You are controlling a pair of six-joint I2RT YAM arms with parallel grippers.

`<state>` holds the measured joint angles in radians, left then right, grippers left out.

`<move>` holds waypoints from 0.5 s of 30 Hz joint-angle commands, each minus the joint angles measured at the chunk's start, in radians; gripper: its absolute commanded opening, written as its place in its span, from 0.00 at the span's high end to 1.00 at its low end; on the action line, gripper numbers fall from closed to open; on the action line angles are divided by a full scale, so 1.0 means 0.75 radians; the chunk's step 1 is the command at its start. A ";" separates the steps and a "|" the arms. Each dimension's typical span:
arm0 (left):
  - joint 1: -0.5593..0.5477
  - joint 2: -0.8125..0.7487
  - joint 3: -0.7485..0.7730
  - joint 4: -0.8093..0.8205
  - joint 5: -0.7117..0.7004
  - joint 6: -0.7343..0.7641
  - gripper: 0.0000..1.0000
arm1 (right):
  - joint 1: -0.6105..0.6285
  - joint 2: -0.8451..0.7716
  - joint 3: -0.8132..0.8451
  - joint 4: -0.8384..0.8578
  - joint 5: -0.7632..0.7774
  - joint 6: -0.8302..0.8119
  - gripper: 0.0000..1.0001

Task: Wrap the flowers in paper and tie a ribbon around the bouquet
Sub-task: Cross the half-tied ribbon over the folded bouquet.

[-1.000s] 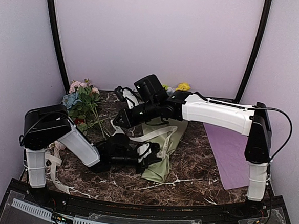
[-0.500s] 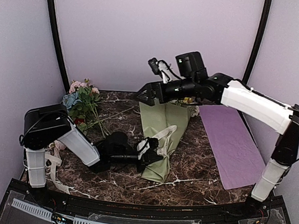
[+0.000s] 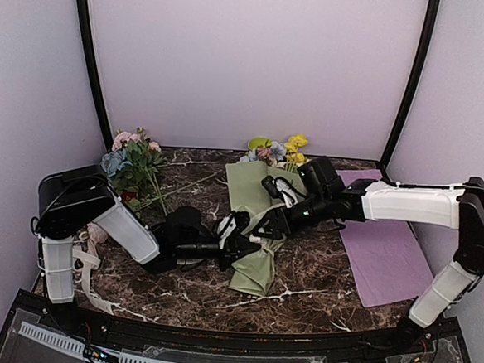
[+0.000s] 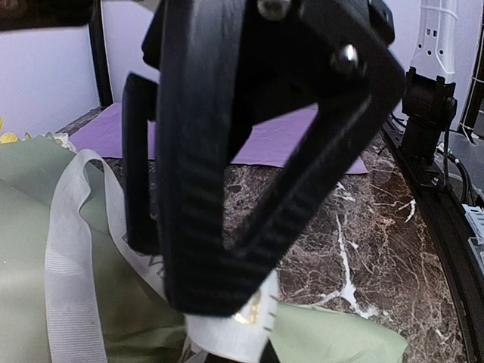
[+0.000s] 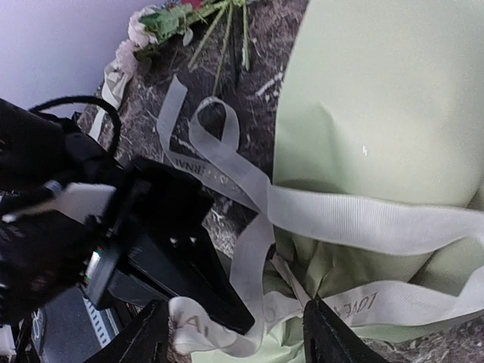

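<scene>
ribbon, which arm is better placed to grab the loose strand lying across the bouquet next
Right. The left hand is shut on the ribbon beside the bouquet, so it is busy holding that end. The right hand is open and hangs just above the loose strands.

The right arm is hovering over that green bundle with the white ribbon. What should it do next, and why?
Probably lower the right gripper slightly and close on the ribbon strand beneath it: its jaws stand open above the ribbon lying across the bouquet, while the left gripper pinches another part of it.
</scene>
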<state>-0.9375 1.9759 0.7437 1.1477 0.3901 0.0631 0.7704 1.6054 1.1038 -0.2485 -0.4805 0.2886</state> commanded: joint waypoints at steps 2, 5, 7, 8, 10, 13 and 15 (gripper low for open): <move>0.011 -0.051 0.017 0.001 0.030 -0.031 1.00 | 0.010 0.023 -0.052 0.161 -0.053 0.043 0.41; 0.015 -0.051 0.019 -0.008 0.028 -0.034 1.00 | 0.010 0.035 -0.071 0.162 -0.082 0.044 0.47; 0.018 -0.049 0.020 -0.010 0.028 -0.039 1.00 | 0.011 0.041 -0.079 0.159 -0.088 0.045 0.59; 0.019 -0.049 0.021 -0.012 0.028 -0.041 1.00 | 0.011 0.043 -0.082 0.161 -0.101 0.045 0.63; 0.021 -0.045 0.028 -0.024 0.030 -0.044 1.00 | 0.013 0.046 -0.078 0.168 -0.147 0.050 0.62; 0.025 -0.043 0.029 -0.025 0.035 -0.054 1.00 | 0.016 0.056 -0.064 0.146 -0.189 0.041 0.56; 0.026 -0.043 0.028 -0.026 0.036 -0.056 1.00 | 0.018 0.058 -0.064 0.127 -0.183 0.027 0.56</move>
<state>-0.9257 1.9759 0.7506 1.1343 0.4034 0.0368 0.7731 1.6341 1.0538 -0.1616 -0.5789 0.3229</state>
